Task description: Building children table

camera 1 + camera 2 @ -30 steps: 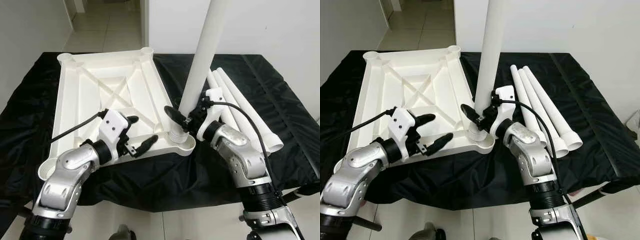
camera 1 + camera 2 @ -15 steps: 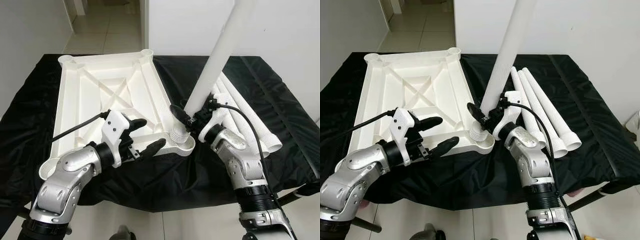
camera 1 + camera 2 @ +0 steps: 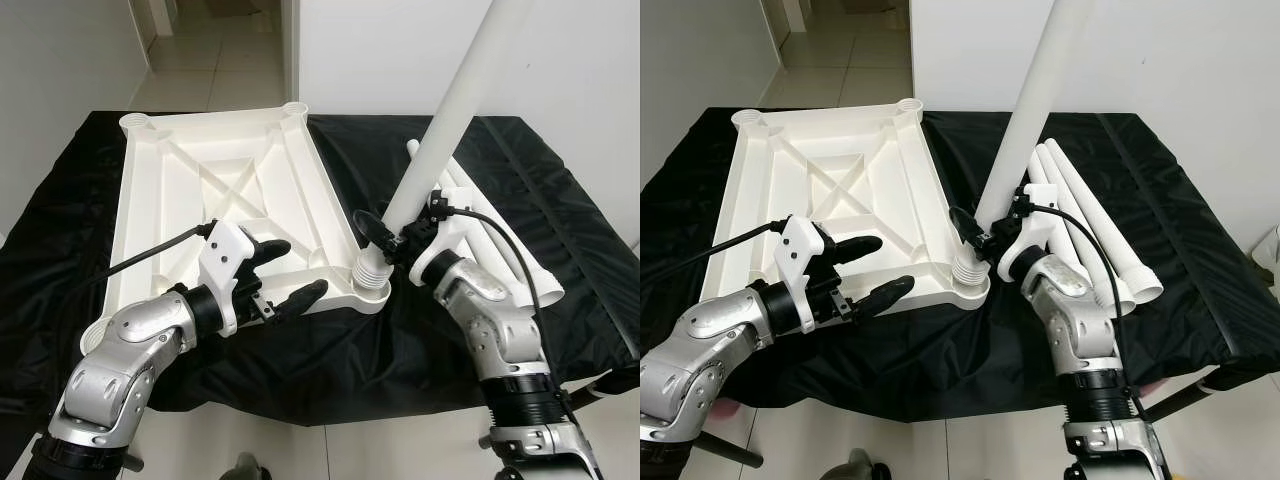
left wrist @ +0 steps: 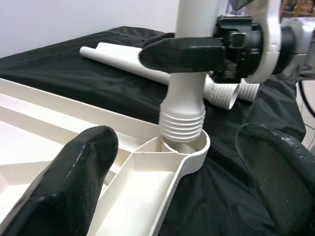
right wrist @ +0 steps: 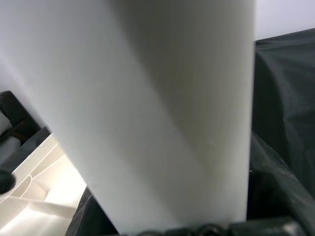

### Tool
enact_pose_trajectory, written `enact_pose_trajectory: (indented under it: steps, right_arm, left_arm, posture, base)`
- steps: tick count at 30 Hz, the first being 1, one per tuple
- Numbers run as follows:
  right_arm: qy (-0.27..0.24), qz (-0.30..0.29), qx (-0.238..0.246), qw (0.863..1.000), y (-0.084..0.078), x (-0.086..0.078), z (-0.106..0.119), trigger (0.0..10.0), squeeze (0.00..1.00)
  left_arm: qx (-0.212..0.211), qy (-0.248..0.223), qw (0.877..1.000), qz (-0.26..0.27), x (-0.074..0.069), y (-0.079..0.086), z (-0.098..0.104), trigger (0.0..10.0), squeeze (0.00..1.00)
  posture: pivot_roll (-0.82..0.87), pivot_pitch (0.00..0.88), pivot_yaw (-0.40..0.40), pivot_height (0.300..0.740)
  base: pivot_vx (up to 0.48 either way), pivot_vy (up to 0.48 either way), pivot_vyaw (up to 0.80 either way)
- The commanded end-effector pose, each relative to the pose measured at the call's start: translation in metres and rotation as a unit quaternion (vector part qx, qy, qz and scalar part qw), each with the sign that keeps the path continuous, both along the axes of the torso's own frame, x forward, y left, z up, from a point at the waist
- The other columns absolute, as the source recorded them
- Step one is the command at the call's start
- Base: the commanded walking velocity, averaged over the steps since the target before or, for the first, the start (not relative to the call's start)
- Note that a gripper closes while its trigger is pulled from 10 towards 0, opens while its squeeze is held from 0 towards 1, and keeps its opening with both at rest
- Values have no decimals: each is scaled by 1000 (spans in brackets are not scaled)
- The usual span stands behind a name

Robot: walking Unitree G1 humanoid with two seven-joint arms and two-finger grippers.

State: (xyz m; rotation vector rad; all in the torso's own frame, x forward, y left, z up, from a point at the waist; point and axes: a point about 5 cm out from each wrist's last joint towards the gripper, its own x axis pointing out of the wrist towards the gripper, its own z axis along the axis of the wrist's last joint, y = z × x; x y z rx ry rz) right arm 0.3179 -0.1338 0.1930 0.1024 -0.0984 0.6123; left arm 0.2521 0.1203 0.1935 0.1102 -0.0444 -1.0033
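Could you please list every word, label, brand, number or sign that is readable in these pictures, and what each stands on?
None: no readable text on the white tabletop, the held leg, the spare legs, the black cloth, the left end effector or the right end effector.
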Motion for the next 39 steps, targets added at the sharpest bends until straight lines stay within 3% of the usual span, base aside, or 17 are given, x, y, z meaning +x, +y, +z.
enact_pose_trajectory:
  steps: [1,9,16,22,27,39]
  right_arm:
    - [4,11,-1,1000,-1,-4,1,10000,0]
    - [-2,39,-45,998,1,-12,-1,10000,0]
    - [-15,85,-89,992,16,-19,-7,10000,0]
    - [-21,81,-98,992,17,-17,-10,10000,0]
    - [4,36,-93,995,7,-7,-21,10000,0]
    - [7,10,-117,993,-7,-5,-28,10000,0]
  left_arm:
    - [3,1,1000,-22,-3,0,1,10000,0]
    - [1,2,1000,-26,-1,-3,1,10000,0]
    - [1,0,1000,-23,1,-2,2,10000,0]
    - [2,-3,1000,-21,1,-1,3,10000,0]
    - [3,-5,1000,-16,1,0,3,10000,0]
    - [4,-3,1000,-23,0,-1,2,10000,0]
  posture:
    - [5,45,2,740]
    - [-5,46,2,740]
    - [-4,39,-4,740]
    - [0,32,-10,740]
    - [2,28,-14,740]
    - [-9,26,-11,740]
  base:
    - [0,0,0]
    - [0,0,0]
    - [0,0,0]
    - [0,0,0]
    - [0,0,0]
    - [0,0,0]
